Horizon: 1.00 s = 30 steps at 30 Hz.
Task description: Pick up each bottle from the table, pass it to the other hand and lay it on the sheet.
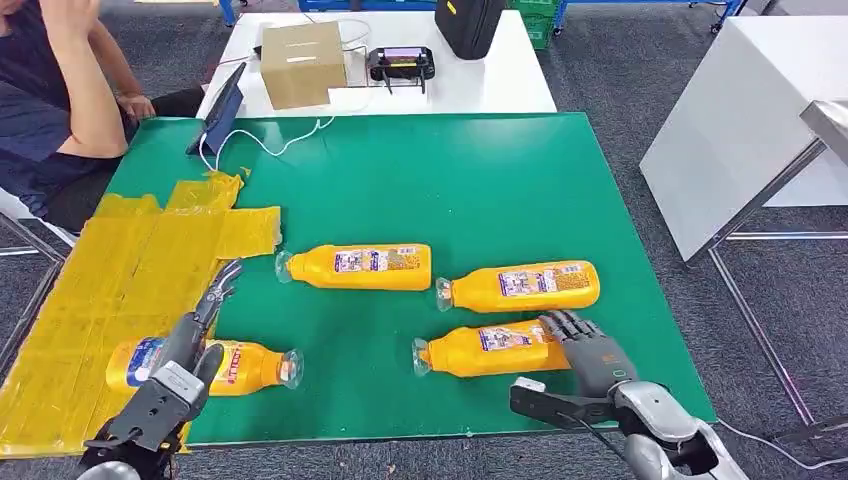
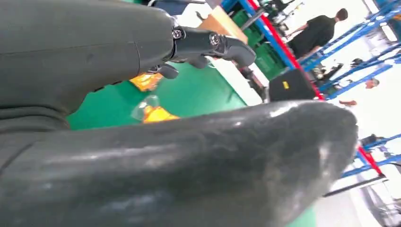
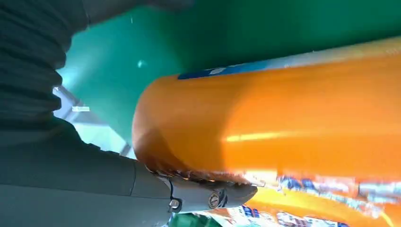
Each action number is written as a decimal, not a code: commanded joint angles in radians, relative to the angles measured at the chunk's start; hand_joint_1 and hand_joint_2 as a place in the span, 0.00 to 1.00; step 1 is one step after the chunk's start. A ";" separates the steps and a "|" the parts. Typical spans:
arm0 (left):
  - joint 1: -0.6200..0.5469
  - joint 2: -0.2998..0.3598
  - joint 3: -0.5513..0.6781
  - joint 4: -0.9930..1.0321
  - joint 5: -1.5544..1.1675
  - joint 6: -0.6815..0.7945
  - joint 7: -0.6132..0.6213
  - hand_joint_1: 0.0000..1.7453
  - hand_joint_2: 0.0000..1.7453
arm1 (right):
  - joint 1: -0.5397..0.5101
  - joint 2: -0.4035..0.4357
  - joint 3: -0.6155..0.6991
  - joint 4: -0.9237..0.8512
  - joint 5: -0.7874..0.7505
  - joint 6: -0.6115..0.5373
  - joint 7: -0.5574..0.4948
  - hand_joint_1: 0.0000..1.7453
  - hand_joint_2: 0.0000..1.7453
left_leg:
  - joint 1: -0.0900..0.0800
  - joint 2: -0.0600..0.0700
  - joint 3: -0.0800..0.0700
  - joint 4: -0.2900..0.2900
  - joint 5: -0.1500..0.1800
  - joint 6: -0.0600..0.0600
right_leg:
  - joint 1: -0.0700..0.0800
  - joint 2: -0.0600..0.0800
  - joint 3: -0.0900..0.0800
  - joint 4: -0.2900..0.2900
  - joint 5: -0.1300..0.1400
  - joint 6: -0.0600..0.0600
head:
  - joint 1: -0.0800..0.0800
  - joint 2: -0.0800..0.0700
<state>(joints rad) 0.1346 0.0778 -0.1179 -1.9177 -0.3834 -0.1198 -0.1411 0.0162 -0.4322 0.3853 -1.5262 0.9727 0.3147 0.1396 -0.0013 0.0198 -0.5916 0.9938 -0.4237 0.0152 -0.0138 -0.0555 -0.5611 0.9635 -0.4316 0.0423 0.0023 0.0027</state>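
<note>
Right hand point(image 1: 585, 350): fingers wrapping base of nearest bottle point(image 1: 490, 350), grip apparently unfinished.
Left hand point(image 1: 185, 375): open, empty.
Risk: round bottle rolling away, slipping.

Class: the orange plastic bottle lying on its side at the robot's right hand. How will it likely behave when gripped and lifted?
The orange plastic bottle lies on its round side on the green mat, so a nudge would probably roll it. Its glossy wall may slip in the right hand. It looks full, so likely heavy for its size.

Green table point(image 1: 500, 180), yellow sheet point(image 1: 110, 280) over its left edge, four orange bottles lying flat, one bottle point(image 1: 215, 367) partly on the sheet
</note>
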 commanded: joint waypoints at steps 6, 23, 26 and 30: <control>-0.130 0.022 -0.082 0.180 0.064 -0.007 0.014 0.00 0.00 | 0.056 -0.139 0.303 0.328 -0.144 0.011 -0.024 1.00 1.00 | 0.003 -0.010 0.005 -0.002 0.001 -0.001 | 0.002 -0.005 0.009 -0.004 -0.001 -0.001 | 0.000 0.000; 0.074 -0.009 0.019 0.004 0.400 -0.062 0.117 0.00 0.00 | 0.220 0.107 0.075 -0.024 -0.832 -0.347 0.064 1.00 1.00 | 0.008 0.006 0.062 0.000 -0.036 -0.002 | 0.005 0.010 0.066 -0.013 -0.025 -0.001 | 0.000 0.000; 0.162 0.014 0.013 -0.004 0.441 -0.110 0.103 0.00 1.00 | 0.242 0.146 0.070 -0.221 -0.779 -0.421 -0.007 1.00 1.00 | 0.007 0.005 0.059 -0.002 -0.035 -0.002 | 0.005 0.011 0.064 -0.014 -0.026 -0.001 | 0.001 0.000; 0.215 -0.065 -0.034 -0.065 0.463 -0.105 0.065 0.00 1.00 | 0.261 0.161 0.032 -0.437 -0.805 -0.412 -0.025 1.00 1.00 | 0.008 0.010 0.052 0.000 -0.038 -0.002 | 0.004 0.016 0.063 -0.008 -0.028 -0.001 | 0.000 0.000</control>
<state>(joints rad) 0.2285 0.0797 -0.1259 -1.9326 0.0470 -0.2114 -0.0320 0.1892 -0.3845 0.5081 -1.6019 0.1938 -0.0886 0.1651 0.0075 0.0284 -0.5392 0.9933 -0.4596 0.0142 -0.0086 -0.0453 -0.4916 0.9535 -0.4581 0.0435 0.0023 0.0027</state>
